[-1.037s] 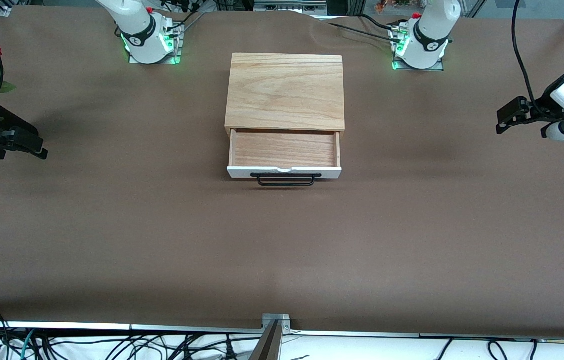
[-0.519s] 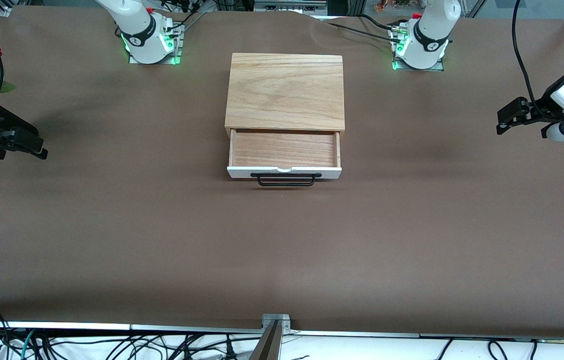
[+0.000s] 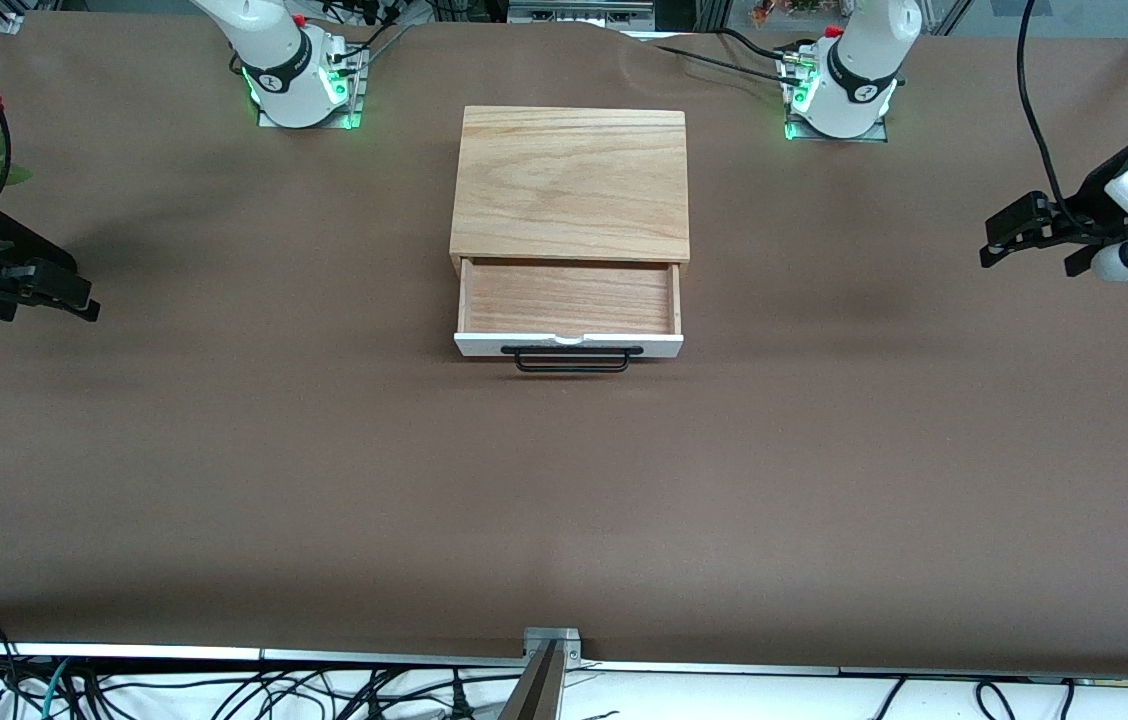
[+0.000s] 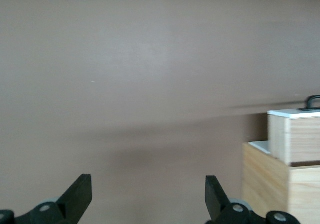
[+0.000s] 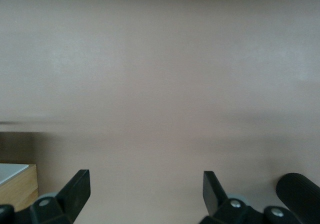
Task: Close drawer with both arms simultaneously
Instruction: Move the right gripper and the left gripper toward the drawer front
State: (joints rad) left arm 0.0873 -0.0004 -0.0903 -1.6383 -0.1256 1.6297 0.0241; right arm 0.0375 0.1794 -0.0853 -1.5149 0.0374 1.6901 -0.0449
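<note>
Nothing's been closed yet: the drawer point(image 3: 569, 300) is left pulled out, with the left gripper point(image 3: 1009, 235) and right gripper point(image 3: 59, 295) held spread wide, well apart from it.

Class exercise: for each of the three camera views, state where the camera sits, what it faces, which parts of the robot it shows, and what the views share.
Front view: high across the table, facing both bases; shows the open drawer, the box, the left gripper and the right gripper, each over its own end of the table.
Left wrist view: on the left arm, facing the table; shows its open fingers, the box and drawer.
Right wrist view: on the right arm; open fingers, a box corner.
Shared: all three show the box.
</note>
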